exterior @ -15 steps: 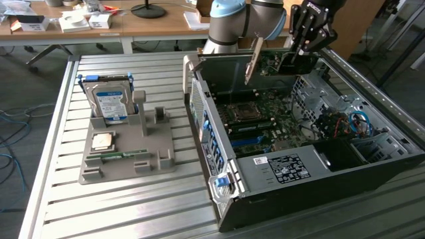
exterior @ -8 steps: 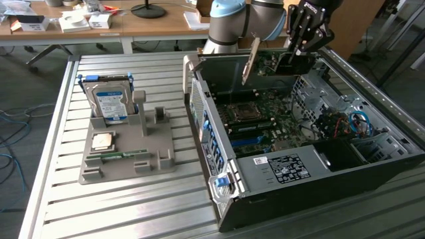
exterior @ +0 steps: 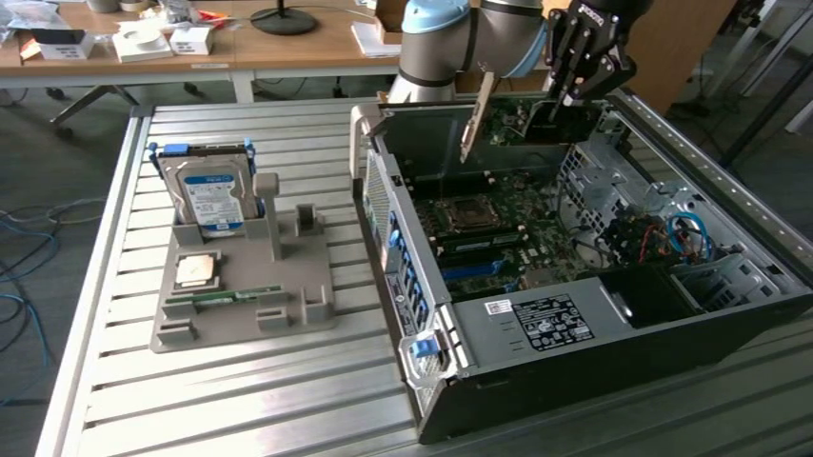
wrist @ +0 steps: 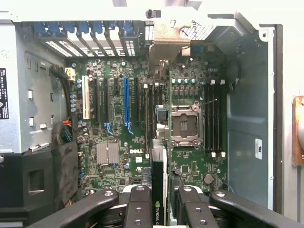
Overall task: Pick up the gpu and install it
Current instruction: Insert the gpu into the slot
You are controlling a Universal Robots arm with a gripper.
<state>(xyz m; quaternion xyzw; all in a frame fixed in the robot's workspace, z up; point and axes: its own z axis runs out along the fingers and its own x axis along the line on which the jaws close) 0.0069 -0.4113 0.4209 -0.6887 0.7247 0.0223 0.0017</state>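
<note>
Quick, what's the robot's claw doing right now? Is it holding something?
Gripper: closed on the gpu, which it holds on edge over the open computer case.

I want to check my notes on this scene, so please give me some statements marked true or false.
1. The gripper holds the gpu above the open computer case. True.
2. The hard drive lies inside the case. False: it stands in the grey holder beside the case.
3. The gpu is seated in a slot. False: it is held above the motherboard.
4. The blue slot on the motherboard is empty. True.
</note>
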